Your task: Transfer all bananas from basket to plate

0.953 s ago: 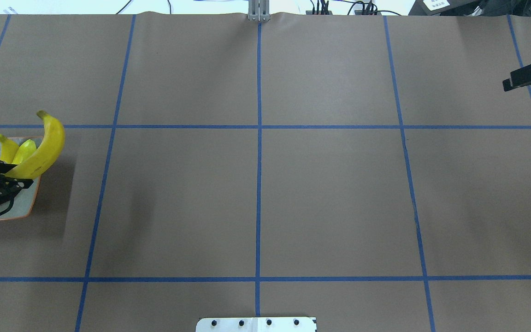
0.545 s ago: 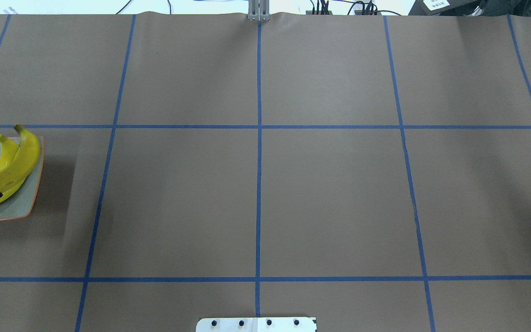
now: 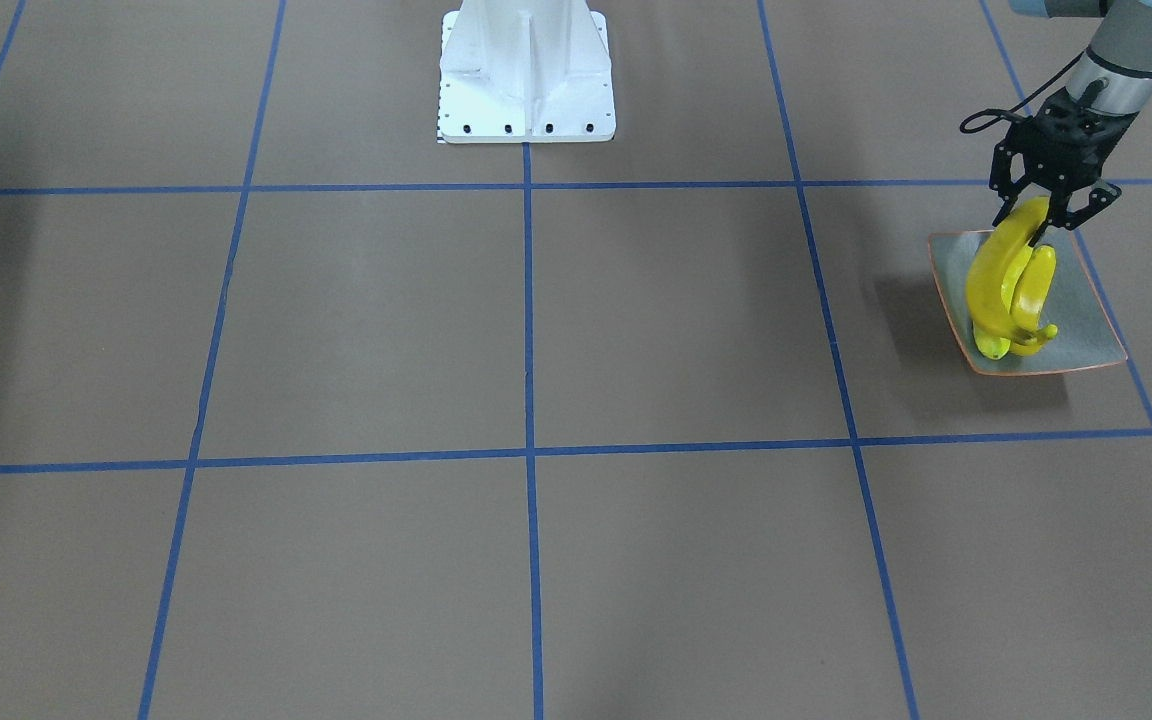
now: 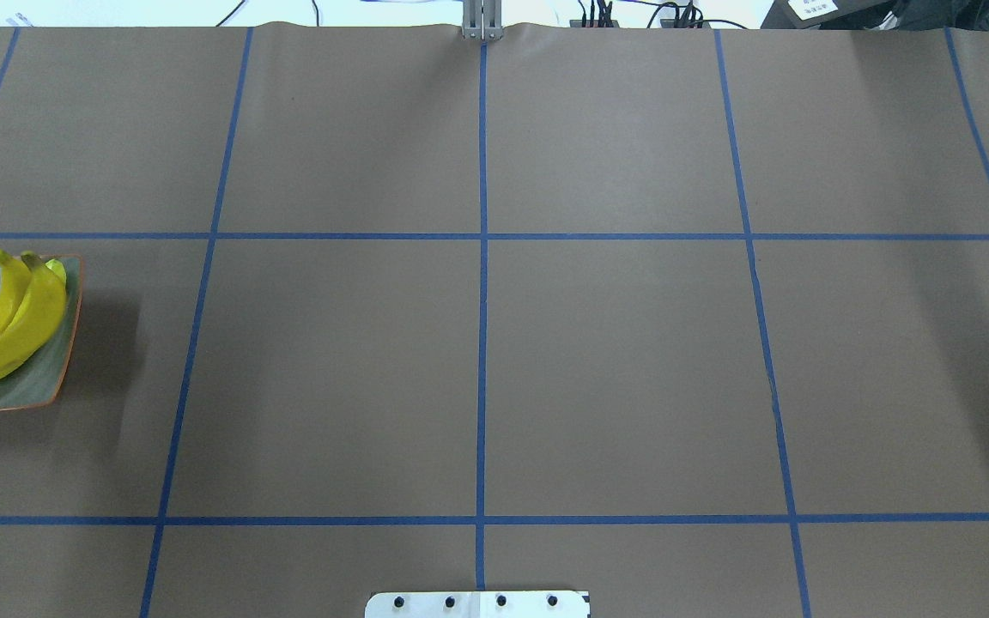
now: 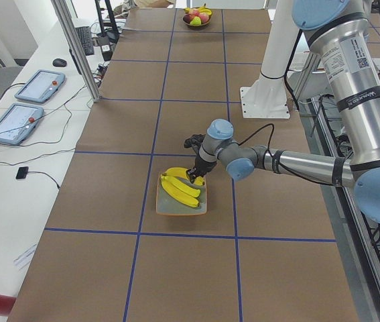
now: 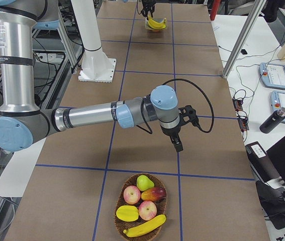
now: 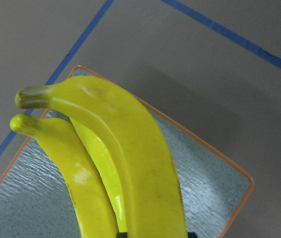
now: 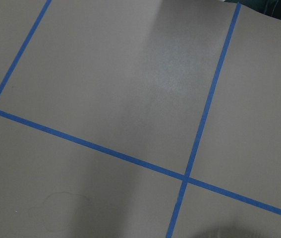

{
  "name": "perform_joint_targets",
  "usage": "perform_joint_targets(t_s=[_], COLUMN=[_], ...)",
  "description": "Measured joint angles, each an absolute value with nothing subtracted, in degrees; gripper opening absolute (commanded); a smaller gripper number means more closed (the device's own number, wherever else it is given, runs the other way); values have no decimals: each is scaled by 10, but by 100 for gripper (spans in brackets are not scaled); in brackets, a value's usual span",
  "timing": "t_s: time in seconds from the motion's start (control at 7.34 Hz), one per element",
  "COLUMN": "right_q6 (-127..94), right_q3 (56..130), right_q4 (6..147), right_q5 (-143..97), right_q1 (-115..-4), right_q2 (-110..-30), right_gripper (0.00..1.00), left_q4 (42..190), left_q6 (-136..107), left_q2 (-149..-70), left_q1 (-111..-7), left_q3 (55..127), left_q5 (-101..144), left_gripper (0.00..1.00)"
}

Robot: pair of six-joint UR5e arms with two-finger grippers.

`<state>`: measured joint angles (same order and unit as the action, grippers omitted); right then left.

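Observation:
The grey-green plate (image 3: pixel 1086 320) with an orange rim sits at the table's left end, at the left edge of the overhead view (image 4: pixel 41 384). Three bananas lie on it. My left gripper (image 3: pixel 1044 222) is opening around the stem-side end of the biggest banana (image 3: pixel 988 280), which rests along the others (image 4: pixel 21 322). The left wrist view shows this banana (image 7: pixel 135 163) over a smaller one (image 7: pixel 71 168) and a greenish one (image 7: pixel 103 168). My right gripper (image 6: pixel 177 145) hangs above the table near the basket (image 6: pixel 127 223); I cannot tell whether it is open or shut. One banana (image 6: pixel 145 227) lies in the basket.
The basket also holds apples (image 6: pixel 132 194), a pear (image 6: pixel 143 182) and other fruit. The robot's white base (image 3: pixel 526 75) stands at the table's edge. Blue tape lines (image 4: pixel 482 257) divide the brown table cover.
My left gripper has carried the big banana to the left and down onto the other bananas on the plate. My right gripper has moved out of the overhead view.

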<state>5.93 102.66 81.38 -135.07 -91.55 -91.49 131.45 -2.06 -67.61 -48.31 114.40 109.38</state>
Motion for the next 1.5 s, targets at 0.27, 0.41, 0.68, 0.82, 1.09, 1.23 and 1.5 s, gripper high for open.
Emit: perform_joint_targets(t_s=[0.27, 0.41, 0.68, 0.82, 1.09, 1.23, 1.5], right_q6=[77, 91, 154, 202, 304, 344, 369], right_q3=[1013, 1003, 960, 930, 850, 804, 672], right_q4=[814, 814, 812, 810, 808, 802, 714], right_q5=[-1352, -1352, -1352, -1353, -1368, -1372, -1365], right_q1=[-929, -936, -954, -965, -995, -1006, -1013], right_q2=[-914, -914, -911, -911, -908, -900, -857], right_gripper=[100, 100, 100, 100, 100, 100, 99], left_q4=[1333, 1339, 1338, 1338, 1337, 1337, 1338], left_q6=[-21, -23, -50, -75, -109, -114, -117], left_q2=[-677, -678, -696, -713, -742, -747, -749], left_q1=[-485, -490, -540, -561, -573, -574, -575], left_q3=[1145, 1153, 1166, 1167, 1164, 1164, 1165], left_q5=[1102, 1123, 1213, 1242, 1257, 1259, 1258], left_gripper=[100, 100, 100, 100, 100, 100, 100])
